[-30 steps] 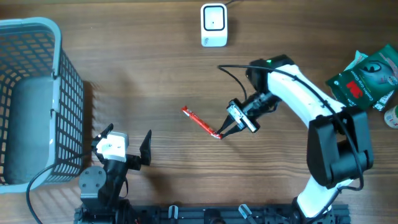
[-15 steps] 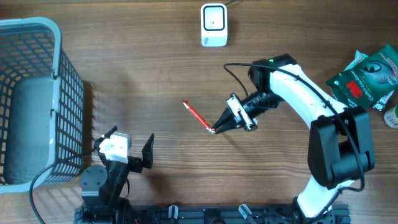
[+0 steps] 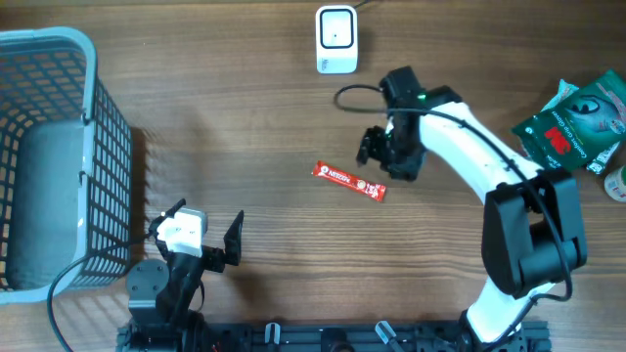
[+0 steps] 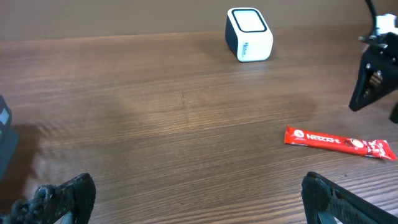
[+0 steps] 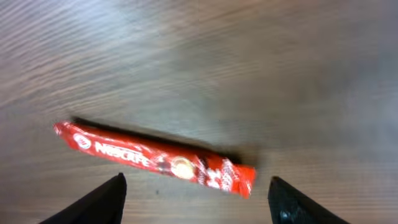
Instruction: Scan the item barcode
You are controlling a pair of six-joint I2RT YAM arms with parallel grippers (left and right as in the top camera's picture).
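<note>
The item is a red Nescafe stick sachet (image 3: 348, 182), lying flat and label-up on the wooden table near the middle. It also shows in the right wrist view (image 5: 155, 157) and in the left wrist view (image 4: 339, 142). My right gripper (image 3: 384, 156) hangs just behind and above it, open, with nothing between its fingers (image 5: 196, 199). The white barcode scanner (image 3: 335, 39) stands at the back of the table, seen from the left wrist as well (image 4: 249, 42). My left gripper (image 3: 201, 223) rests open near the front left, holding nothing (image 4: 199, 199).
A grey mesh basket (image 3: 108, 127) fills the left side. A green packet (image 3: 577, 122) and a small pale item (image 3: 618, 184) lie at the right edge. The right arm's cable loops over the table behind the sachet.
The right gripper has opened and let go of the sachet, which now lies flat instead of standing on edge. The gripper has come down and drawn back toward the scanner.
</note>
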